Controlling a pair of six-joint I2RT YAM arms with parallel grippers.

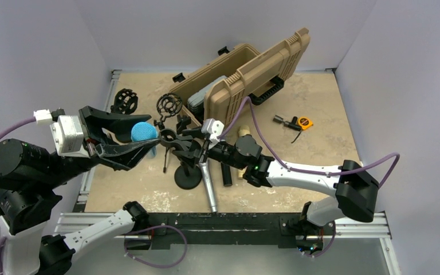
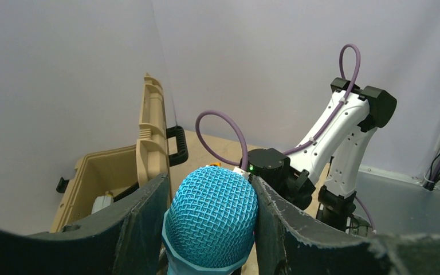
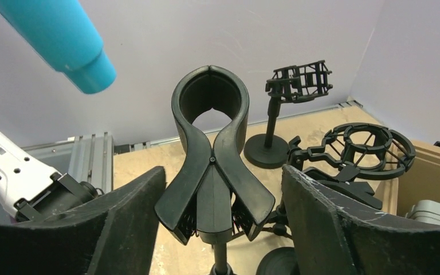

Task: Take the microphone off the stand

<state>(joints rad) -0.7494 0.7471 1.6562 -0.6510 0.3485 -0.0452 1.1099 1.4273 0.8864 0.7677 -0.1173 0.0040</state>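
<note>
My left gripper (image 1: 149,143) is shut on the mesh head of a blue microphone (image 1: 143,132) and holds it in the air, up and to the left of the stand's clip. In the left wrist view the head (image 2: 212,215) sits between my two fingers. The black stand (image 1: 188,177) has a round base and a spring clip (image 3: 211,154) whose ring is empty and closed. My right gripper (image 3: 223,172) is open, with its fingers on either side of the clip's handles. The microphone's blue body (image 3: 63,40) hangs free at the upper left of the right wrist view.
An open tan case (image 1: 246,74) stands behind the stand. Two black shock mounts (image 1: 126,100) (image 1: 169,104) stand at the back left. A silver rod (image 1: 209,186) and a black cylinder (image 1: 226,175) lie beside the base. A tape measure (image 1: 305,122) lies at the right.
</note>
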